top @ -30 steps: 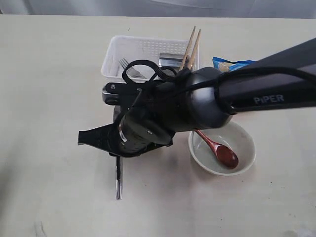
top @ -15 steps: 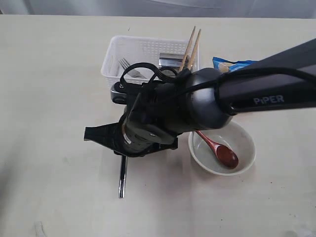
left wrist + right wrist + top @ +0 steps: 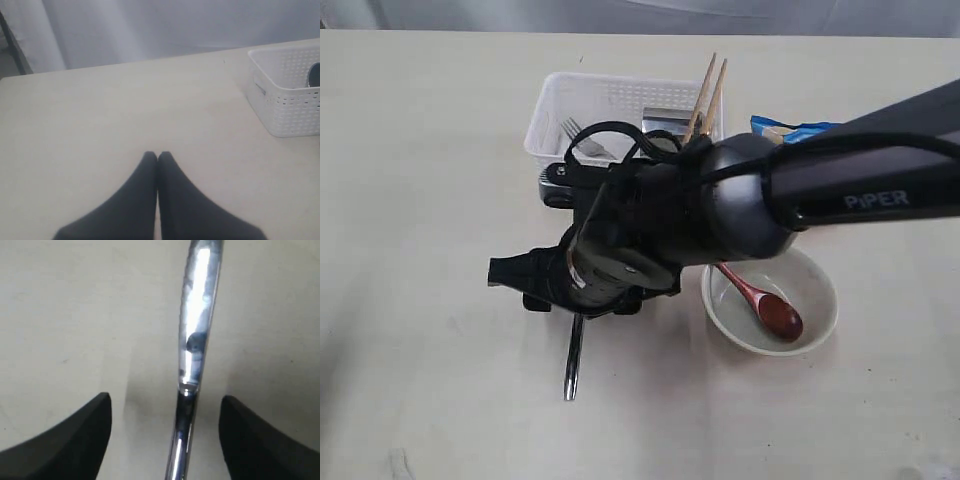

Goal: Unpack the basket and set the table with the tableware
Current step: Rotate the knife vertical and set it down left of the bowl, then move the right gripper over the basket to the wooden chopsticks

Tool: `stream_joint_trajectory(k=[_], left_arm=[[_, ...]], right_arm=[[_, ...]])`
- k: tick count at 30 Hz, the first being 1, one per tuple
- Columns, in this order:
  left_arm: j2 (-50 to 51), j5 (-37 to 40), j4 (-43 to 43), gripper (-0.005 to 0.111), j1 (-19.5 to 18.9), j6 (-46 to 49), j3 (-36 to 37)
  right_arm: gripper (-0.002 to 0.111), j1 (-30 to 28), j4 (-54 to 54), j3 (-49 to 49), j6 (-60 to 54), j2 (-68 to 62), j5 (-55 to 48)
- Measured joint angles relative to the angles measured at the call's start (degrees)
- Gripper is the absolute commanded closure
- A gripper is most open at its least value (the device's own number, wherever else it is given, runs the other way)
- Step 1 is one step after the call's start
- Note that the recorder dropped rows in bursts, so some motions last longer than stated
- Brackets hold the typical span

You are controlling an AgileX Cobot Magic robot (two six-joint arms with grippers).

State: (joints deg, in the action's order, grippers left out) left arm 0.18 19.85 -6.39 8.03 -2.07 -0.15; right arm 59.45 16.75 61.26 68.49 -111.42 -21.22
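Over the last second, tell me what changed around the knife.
The right pincer opened and let go of the steel knife, which now lies free on the table between the spread jaws, its near end shifted slightly rightward in the exterior view. The basket, bowl, wooden spoon and chopsticks stayed put.

Pale grey curtain-like backdrop (image 3: 175, 25) w/ soft folds, dark post (image 3: 11, 40) at edge, even light.

The right arm (image 3: 860, 170) extended past the basket (image 3: 555, 110), and its wrist (image 3: 620, 240) pointed down close beside the basket. The right gripper (image 3: 165, 396) had its jaws wide apart, gripping nothing. The left gripper (image 3: 157, 156), apart from the basket, had its fingers (image 3: 145, 200) pressed together, empty.
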Motion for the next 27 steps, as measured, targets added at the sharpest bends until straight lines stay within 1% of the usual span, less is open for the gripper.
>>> stream_joint_trajectory(k=[3, 5, 9, 11, 14, 15, 17, 18, 19, 20, 21, 22, 23, 24, 25, 27], left_arm=[[0.0, 0.0, 0.0, 0.107, 0.0, 0.0, 0.0], [0.0, 0.0, 0.0, 0.107, 0.0, 0.0, 0.0], [0.0, 0.0, 0.0, 0.107, 0.0, 0.0, 0.0], [0.0, 0.0, 0.0, 0.107, 0.0, 0.0, 0.0], [0.0, 0.0, 0.0, 0.107, 0.0, 0.0, 0.0], [0.0, 0.0, 0.0, 0.107, 0.0, 0.0, 0.0], [0.0, 0.0, 0.0, 0.107, 0.0, 0.0, 0.0], [0.0, 0.0, 0.0, 0.107, 0.0, 0.0, 0.0], [0.0, 0.0, 0.0, 0.107, 0.0, 0.0, 0.0], [0.0, 0.0, 0.0, 0.107, 0.0, 0.0, 0.0], [0.0, 0.0, 0.0, 0.107, 0.0, 0.0, 0.0], [0.0, 0.0, 0.0, 0.107, 0.0, 0.0, 0.0], [0.0, 0.0, 0.0, 0.107, 0.0, 0.0, 0.0], [0.0, 0.0, 0.0, 0.107, 0.0, 0.0, 0.0], [0.0, 0.0, 0.0, 0.107, 0.0, 0.0, 0.0], [0.0, 0.0, 0.0, 0.107, 0.0, 0.0, 0.0]], right_arm=[[0.048, 0.0, 0.0, 0.5, -2.1, 2.2, -0.7], [0.048, -0.5, 0.0, 2.6, -4.1, 4.2, -3.2], [0.048, -1.6, 0.1, 9.9, -10.8, 7.8, -12.9], [0.049, -2.3, 0.4, 15.6, -15.4, 9.0, -19.9], [0.065, -4.5, 1.3, 25.7, -19.3, 9.7, -30.3], [0.075, -6.2, 1.7, 28.3, -20.5, 9.7, -33.4], [0.087, -11.3, 1.3, 33.5, -23.5, 9.7, -37.1], [0.091, -13.7, 0.4, 34.9, -24.9, 9.6, -37.8], [0.092, -17.6, -1.7, 36.4, -27.7, 9.4, -38.1], [0.091, -20.1, -3.6, 37.1, -30.2, 9.0, -38.0], [0.086, -23.1, -6.1, 37.5, -33.7, 8.4, -37.6], [0.081, -27.9, -10.8, 37.6, -40.4, 7.0, -37.0], [0.071, -30.1, -13.3, 37.6, -44.0, 6.2, -36.5], [0.065, -33.5, -17.4, 37.6, -50.7, 5.2, -35.4], [0.055, -34.8, -18.7, 37.6, -53.5, 4.9, -34.6], [0.044, -37.2, -20.3, 37.6, -57.9, 4.9, -31.9]])
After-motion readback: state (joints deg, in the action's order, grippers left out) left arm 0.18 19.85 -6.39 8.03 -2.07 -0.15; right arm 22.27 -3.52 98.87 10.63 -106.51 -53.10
